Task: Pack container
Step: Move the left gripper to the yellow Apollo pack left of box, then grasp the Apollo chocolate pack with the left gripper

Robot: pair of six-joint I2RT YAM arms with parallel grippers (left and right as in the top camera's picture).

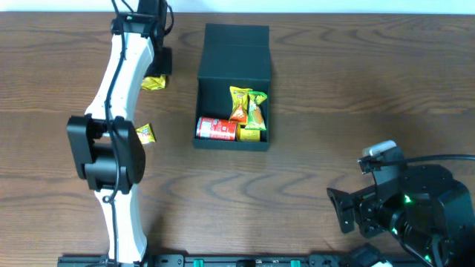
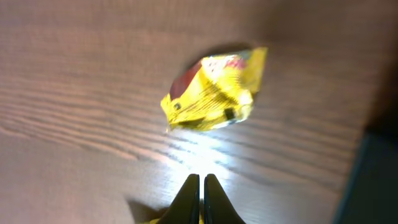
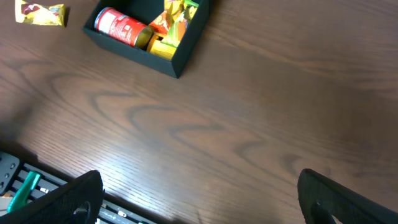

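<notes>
At the far middle of the desk [image 1: 334,89] sits the open box [image 1: 215,93], likely stiff and light, best gripped by a wall; left hand [image 2: 202,194] pinched closed above a yellow packet [image 2: 214,90], right hand [image 3: 205,202] spread wide.

a robot lab bench: a white arm [image 1: 119,81] and a black arm [image 1: 419,211] by a rail [image 1: 245,260] edging a wood-grain surface [image 1: 349,96].

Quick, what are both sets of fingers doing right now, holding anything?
Left gripper: fingers closed, holding nothing; the yellow packet lies just ahead.
Right gripper: fingers wide open, empty.
</notes>
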